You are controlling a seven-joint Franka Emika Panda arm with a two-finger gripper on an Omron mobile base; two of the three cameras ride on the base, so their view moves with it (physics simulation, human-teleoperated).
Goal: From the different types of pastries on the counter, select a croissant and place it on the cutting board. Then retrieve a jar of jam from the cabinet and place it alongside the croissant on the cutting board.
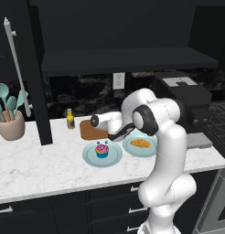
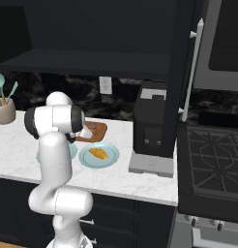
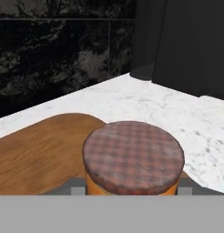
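Jar of jam stands upright, checked lid up, over the cutting board, pinched by gripper jaws

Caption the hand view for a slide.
Gripper shut on the jar of jam, over the cutting board.

I get both base views from behind, looking down over the counter and cutting board; hand view sits close, probably level, above the jar of jam.
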